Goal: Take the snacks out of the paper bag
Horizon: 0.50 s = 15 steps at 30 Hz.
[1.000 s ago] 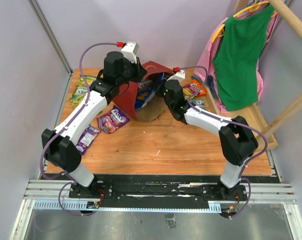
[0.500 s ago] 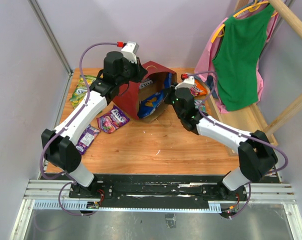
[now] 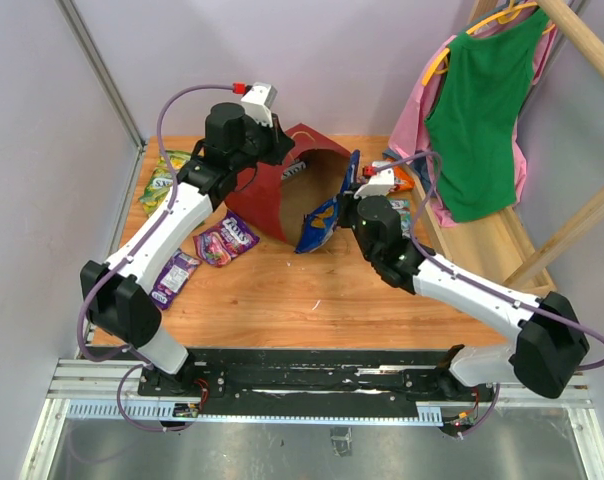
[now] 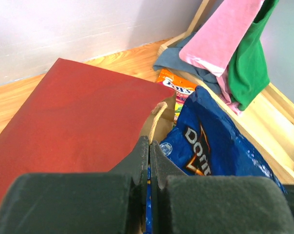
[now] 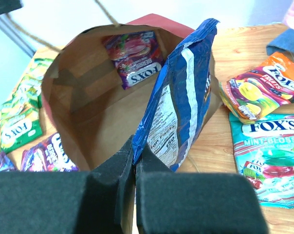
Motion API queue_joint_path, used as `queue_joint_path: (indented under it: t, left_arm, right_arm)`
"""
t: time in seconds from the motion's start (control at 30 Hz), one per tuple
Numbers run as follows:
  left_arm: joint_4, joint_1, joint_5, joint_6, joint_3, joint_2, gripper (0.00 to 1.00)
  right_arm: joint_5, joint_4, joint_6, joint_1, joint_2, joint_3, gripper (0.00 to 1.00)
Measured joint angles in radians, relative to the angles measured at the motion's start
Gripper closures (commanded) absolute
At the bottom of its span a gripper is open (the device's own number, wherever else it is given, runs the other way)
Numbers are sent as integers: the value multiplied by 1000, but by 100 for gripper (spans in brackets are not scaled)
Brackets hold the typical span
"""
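The red paper bag (image 3: pixel 272 195) lies on its side with its brown mouth facing right. My left gripper (image 3: pixel 285 157) is shut on the bag's beige handle (image 4: pixel 159 111). My right gripper (image 5: pixel 136 155) is shut on a corner of the blue chip bag (image 5: pixel 183 102), which hangs just outside the mouth (image 3: pixel 320 218). A purple packet (image 5: pixel 135 56) still lies deep inside the paper bag (image 5: pixel 83 112). Other snacks lie on the table: green-yellow packets (image 3: pixel 162 180), purple packets (image 3: pixel 227 240), an orange packet (image 5: pixel 264 90) and a teal packet (image 5: pixel 268 151).
Green and pink garments (image 3: pixel 477 110) hang from a wooden rack (image 3: pixel 582 45) at the right, over a wooden base (image 4: pixel 264 122). A grey-blue cloth (image 4: pixel 178 61) lies by the rack. Walls close in the table at the left and back.
My right arm has drawn back toward the right, pulling the blue chip bag out of the paper bag's mouth. The left gripper has kept its hold on the handle.
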Motion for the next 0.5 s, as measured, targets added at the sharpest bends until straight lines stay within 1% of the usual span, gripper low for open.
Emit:
queue_joint_path:
  t: [0.33, 0.5]
  left_arm:
    - [0, 0, 1, 0, -6, -18, 100]
    - [0, 0, 1, 2, -17, -25, 100]
  right_arm:
    - [28, -9, -122, 167, -86, 0, 99]
    - [30, -10, -134, 180, -148, -7, 99]
